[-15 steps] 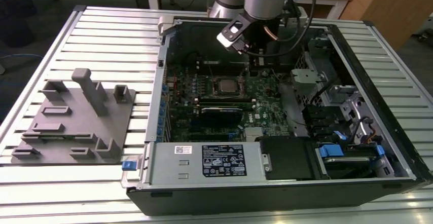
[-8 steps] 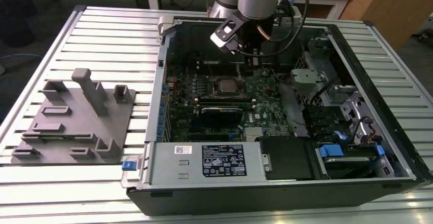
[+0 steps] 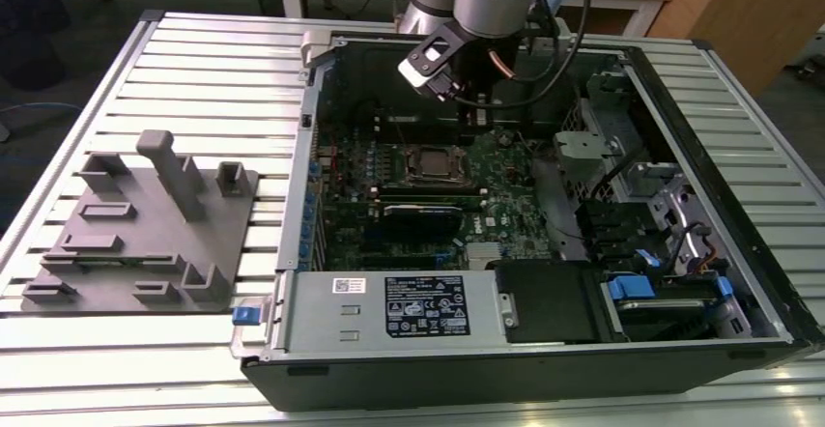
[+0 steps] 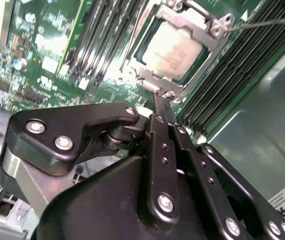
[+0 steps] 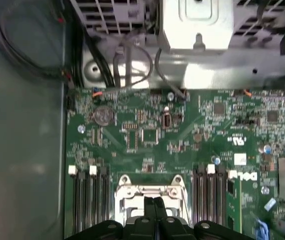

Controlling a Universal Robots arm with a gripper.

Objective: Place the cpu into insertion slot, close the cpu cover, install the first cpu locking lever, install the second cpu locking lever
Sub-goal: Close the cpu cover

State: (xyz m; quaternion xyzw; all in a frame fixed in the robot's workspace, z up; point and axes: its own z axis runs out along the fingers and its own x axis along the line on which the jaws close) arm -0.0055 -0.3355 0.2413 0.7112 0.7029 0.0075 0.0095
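Note:
The cpu (image 4: 175, 47) lies flat in the insertion slot (image 3: 435, 164) on the green motherboard, its pale metal top showing through the window of the cpu cover (image 4: 205, 22). The silver cover frame is down over the chip. My gripper (image 4: 161, 100) is shut, and its two black fingers are pressed together with nothing between them. The tips sit at the cover's near edge, by the small hinge tab (image 4: 155, 87). In the first wrist view the gripper (image 5: 152, 204) is over the silver frame (image 5: 150, 190). A thin wire lever (image 4: 267, 21) sticks out past one socket corner.
Rows of black memory slots (image 4: 95, 45) flank the socket on both sides. A metal drive cage (image 5: 197, 25) and cables (image 5: 127, 60) stand beyond the board. The case's grey wall (image 4: 262, 125) is close by. A grey fixture block (image 3: 142, 224) sits on the slatted table outside the case.

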